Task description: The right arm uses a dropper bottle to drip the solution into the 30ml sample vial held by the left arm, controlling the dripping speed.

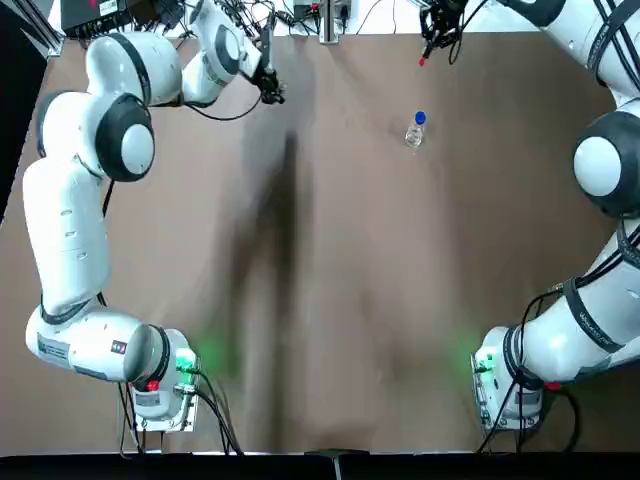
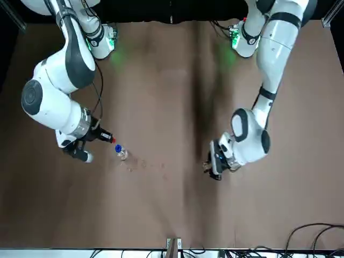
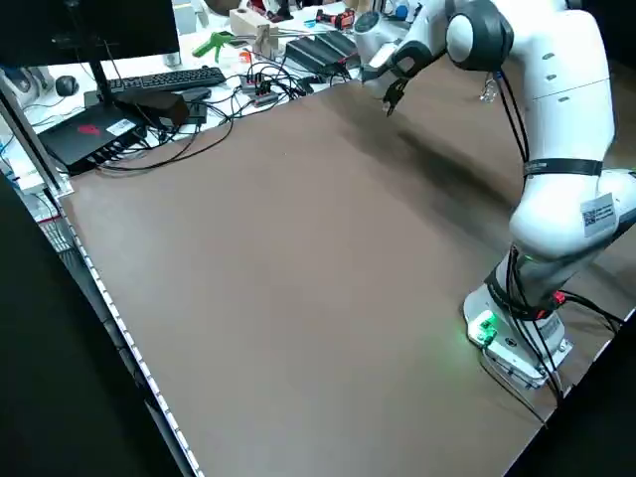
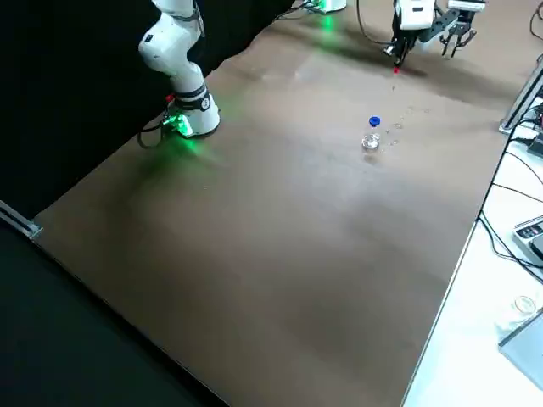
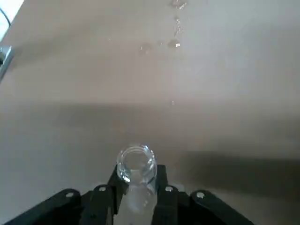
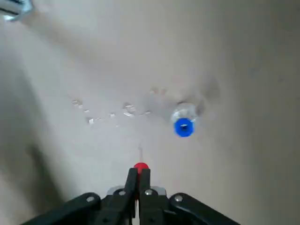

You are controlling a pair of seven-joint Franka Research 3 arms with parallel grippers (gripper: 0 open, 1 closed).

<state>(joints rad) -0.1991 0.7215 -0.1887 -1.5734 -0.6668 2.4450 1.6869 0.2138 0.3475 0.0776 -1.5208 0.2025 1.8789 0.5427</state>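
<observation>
The dropper bottle (image 1: 416, 131) stands on the brown table with its blue collar (image 6: 183, 126) uncovered and the dropper taken out. My right gripper (image 1: 433, 42) hovers beyond it near the far edge, shut on the thin dropper, whose red tip (image 1: 422, 61) hangs below the fingers (image 6: 138, 178). My left gripper (image 1: 272, 94) is well off to the left, also near the far edge, shut on the clear 30ml sample vial (image 5: 136, 165), mouth up. In the front view the vial's gripper (image 2: 214, 164) and the dropper (image 2: 110, 139) are far apart. No solution can be made out in the vial.
Small wet drops (image 6: 110, 112) lie on the table beside the bottle. Cables, a keyboard (image 3: 164, 79) and electronics crowd the bench past the far edge, and a metal bracket (image 1: 328, 28) sits at that edge.
</observation>
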